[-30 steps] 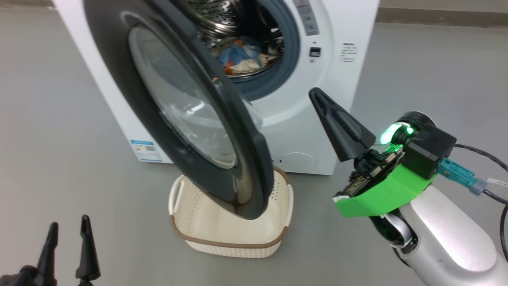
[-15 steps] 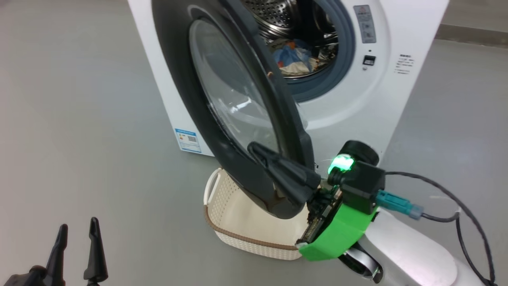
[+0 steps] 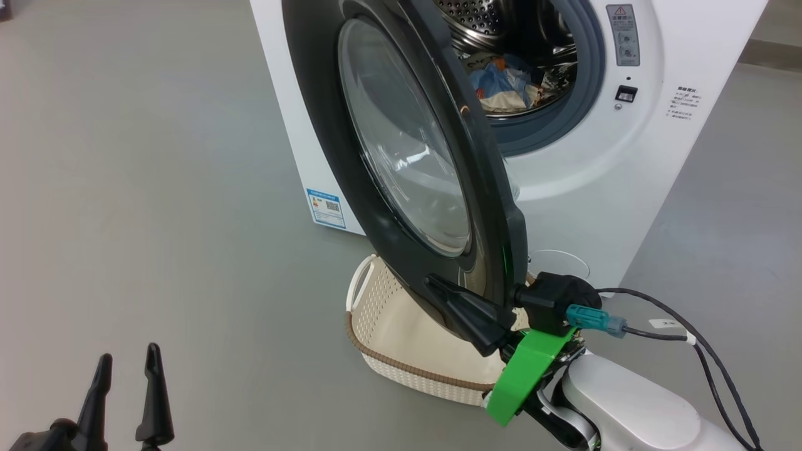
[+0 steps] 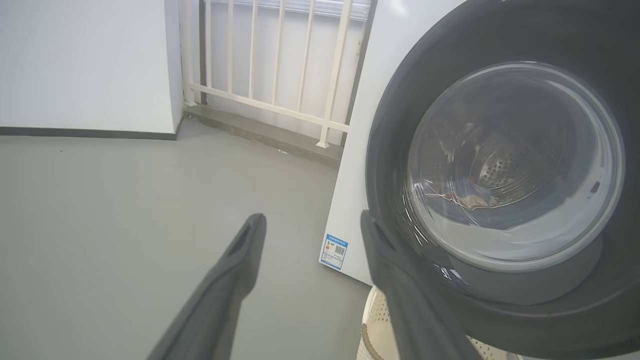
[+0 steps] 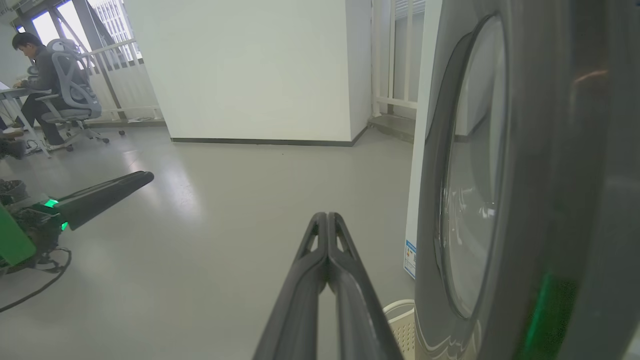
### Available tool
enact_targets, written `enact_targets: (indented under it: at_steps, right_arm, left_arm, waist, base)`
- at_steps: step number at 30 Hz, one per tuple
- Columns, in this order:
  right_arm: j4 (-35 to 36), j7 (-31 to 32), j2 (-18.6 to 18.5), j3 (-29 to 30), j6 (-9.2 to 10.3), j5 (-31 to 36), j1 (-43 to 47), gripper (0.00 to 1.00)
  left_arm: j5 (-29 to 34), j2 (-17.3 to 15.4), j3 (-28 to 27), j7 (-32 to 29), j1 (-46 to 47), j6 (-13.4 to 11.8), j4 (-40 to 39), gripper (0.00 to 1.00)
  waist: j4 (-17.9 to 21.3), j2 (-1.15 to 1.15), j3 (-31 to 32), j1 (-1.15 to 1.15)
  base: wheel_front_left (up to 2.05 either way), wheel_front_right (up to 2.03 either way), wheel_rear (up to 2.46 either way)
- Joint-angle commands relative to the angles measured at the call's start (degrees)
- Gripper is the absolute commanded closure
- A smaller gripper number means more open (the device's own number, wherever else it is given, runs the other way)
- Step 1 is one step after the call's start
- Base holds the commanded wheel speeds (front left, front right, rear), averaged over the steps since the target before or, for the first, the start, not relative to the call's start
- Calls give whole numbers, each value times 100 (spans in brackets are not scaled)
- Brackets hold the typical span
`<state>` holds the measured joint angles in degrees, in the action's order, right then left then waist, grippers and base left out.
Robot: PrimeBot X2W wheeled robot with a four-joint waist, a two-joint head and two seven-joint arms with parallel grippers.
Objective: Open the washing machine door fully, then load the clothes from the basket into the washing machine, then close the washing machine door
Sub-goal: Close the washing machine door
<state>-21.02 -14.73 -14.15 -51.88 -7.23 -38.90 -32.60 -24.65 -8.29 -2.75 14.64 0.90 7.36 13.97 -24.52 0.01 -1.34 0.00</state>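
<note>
Your right pincer [image 3: 438,287] has come from the right side of the washing machine [image 3: 595,188] to the lower edge of the washing machine door [image 3: 313,94]. Its two fingers are pressed together with nothing between them. They lie along the door's black outer face, but you cannot tell if they touch it. Nearest to you, at the low left, your left pincer [image 3: 128,356] hangs over the grey floor [image 3: 156,188], fingers apart and empty. Just under the door stands the basket [image 3: 401,326], its pale bottom bare where you see it. The door stands swung out, partly open. Behind it, the clothes [image 3: 501,84] lie in the steel drum [image 3: 476,19].
</note>
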Motion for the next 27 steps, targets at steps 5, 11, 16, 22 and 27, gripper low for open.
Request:
enact_targets:
  at_steps: [5,11,16,22,27]
  right_arm:
    - [-255,-27,68,-65,-25,-151,-153,100]
    - [-479,-27,54,-99,-25,-230,-230,100]
    - [-667,-27,15,-43,-25,-286,-267,100]
    - [-809,-27,-80,218,-25,-283,-252,100]
    - [-850,-27,-170,444,-25,-220,-303,100]
  left_arm:
    - [-56,-169,-154,36,212,13,-86,0]
    - [-78,-180,-109,36,290,13,-67,0]
    - [-81,-184,-104,36,325,13,-62,0]
    - [-108,-171,-102,36,361,13,-83,0]
    - [-133,-171,-92,36,419,13,-99,0]
  waist:
    - [-48,-1,-131,0]
    - [-82,-1,-218,0]
    - [-110,-1,-266,0]
    - [-126,-1,-365,0]
    - [-87,-1,-520,0]
  base:
    - [0,0,0]
    - [0,0,0]
    - [0,0,0]
    - [0,0,0]
    - [0,0,0]
